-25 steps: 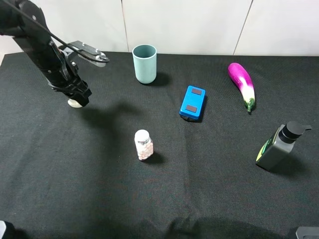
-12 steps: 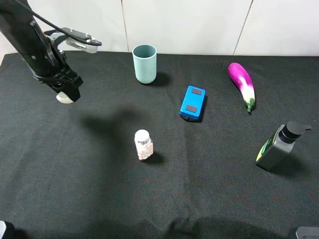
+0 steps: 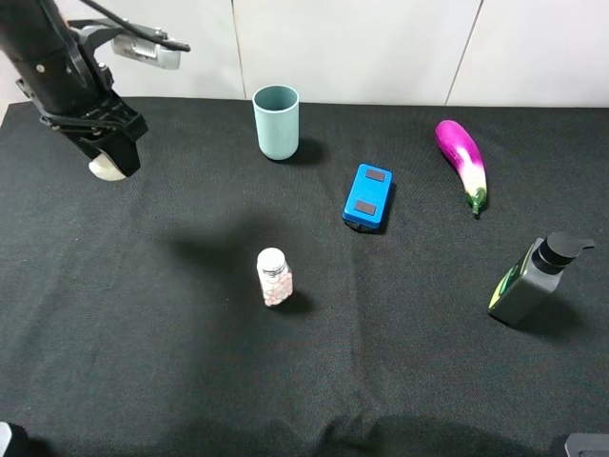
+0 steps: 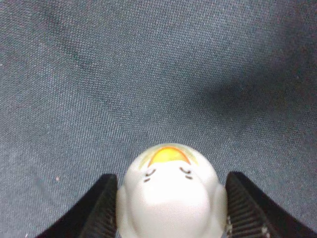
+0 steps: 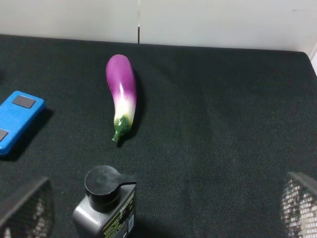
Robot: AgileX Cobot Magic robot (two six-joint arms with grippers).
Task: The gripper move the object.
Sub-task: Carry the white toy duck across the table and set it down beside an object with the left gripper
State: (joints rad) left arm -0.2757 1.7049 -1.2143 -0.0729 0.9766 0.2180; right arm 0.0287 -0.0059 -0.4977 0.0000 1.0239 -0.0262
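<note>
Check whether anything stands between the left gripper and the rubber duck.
Nothing visible does. The left gripper is shut on the rubber duck, with its fingers pressed against both sides. Only black cloth shows beyond it.

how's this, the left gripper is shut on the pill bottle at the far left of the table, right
Wrong thing: the left gripper is shut on the duck, not the pill bottle, as the left wrist view shows. The rest holds.
</note>
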